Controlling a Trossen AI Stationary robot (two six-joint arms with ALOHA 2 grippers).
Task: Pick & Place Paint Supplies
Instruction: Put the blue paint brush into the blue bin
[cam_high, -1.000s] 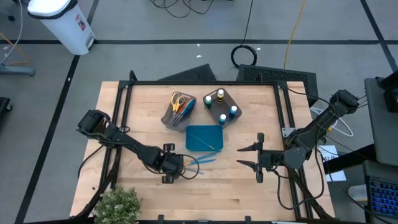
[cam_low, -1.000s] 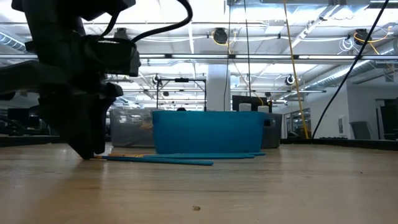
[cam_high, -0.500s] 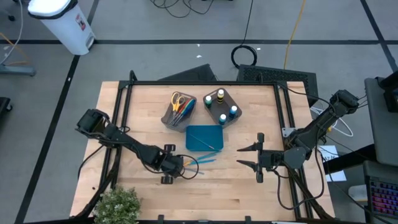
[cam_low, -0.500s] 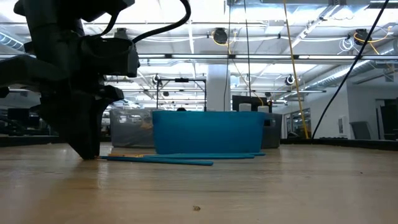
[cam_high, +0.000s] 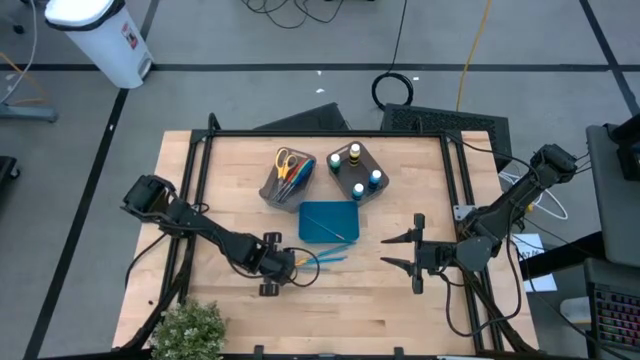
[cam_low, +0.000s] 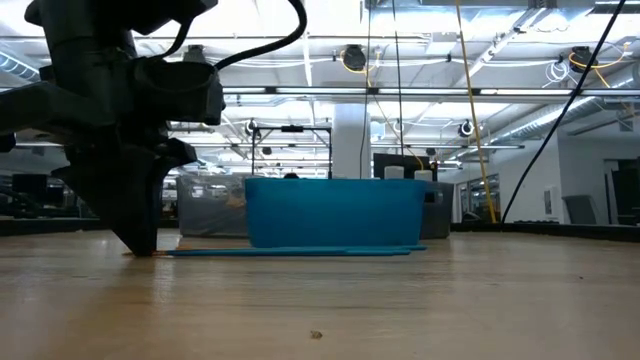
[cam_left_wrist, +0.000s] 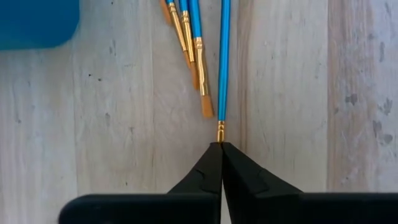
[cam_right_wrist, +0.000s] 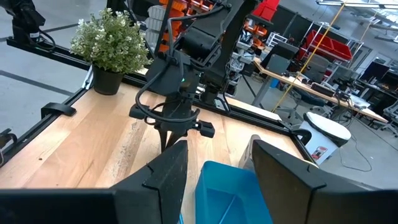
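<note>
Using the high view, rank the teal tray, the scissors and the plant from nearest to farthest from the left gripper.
From the left gripper:
1. Teal tray, just beyond it, toward the table's middle.
2. Plant, at the table's near left corner.
3. Scissors, in the bin at the far side.

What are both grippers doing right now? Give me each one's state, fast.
Left gripper: shut on the tip of a blue brush lying on the table.
Right gripper: open, holding nothing, waiting to the right of the teal tray.
</note>
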